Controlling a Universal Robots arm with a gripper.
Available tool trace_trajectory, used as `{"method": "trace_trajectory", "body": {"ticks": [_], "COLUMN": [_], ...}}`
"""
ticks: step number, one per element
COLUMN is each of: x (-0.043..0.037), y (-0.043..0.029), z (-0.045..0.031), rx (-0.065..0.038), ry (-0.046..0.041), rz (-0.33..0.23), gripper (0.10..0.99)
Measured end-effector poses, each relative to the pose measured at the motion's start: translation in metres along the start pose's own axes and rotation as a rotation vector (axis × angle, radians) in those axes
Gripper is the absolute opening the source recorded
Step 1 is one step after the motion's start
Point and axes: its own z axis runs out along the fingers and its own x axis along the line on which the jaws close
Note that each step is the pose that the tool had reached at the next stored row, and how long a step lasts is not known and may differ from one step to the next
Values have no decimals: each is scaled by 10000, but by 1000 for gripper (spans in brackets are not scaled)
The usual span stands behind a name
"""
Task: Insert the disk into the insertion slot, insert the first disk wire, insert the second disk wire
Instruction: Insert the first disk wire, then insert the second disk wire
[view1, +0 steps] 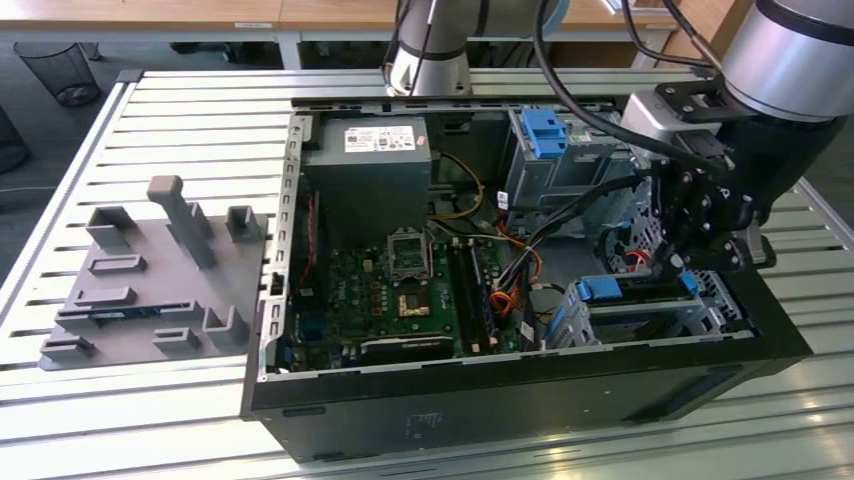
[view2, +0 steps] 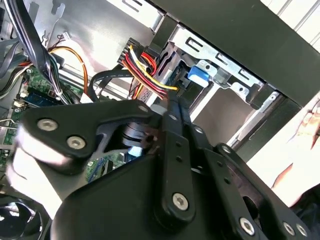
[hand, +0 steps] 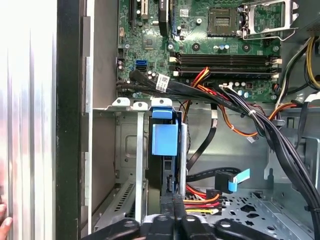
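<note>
the disk (hand: 164, 140) sits in the insertion slot (hand: 127, 150). the claw (hand: 173, 200) is closing on a red-and-yellow disk wire (hand: 202, 201).

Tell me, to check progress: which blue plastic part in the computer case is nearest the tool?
The blue plastic carrier in the low perforated grey metal cage, beside the tool; the blue latch tops the taller bay.
</note>
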Motion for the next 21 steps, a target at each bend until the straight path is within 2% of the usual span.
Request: {"method": "trace_trajectory", "body": {"ticks": [1,2,14,21], "x": [0,0,1,0], "y": [0,0,3,65], "z": [-3,-5,-19,-23], "rx": [-1,-1,-1,4], "ry": [0,1,2,4], "rz": [0,0,0,0], "gripper": [165,106,106,106]}}
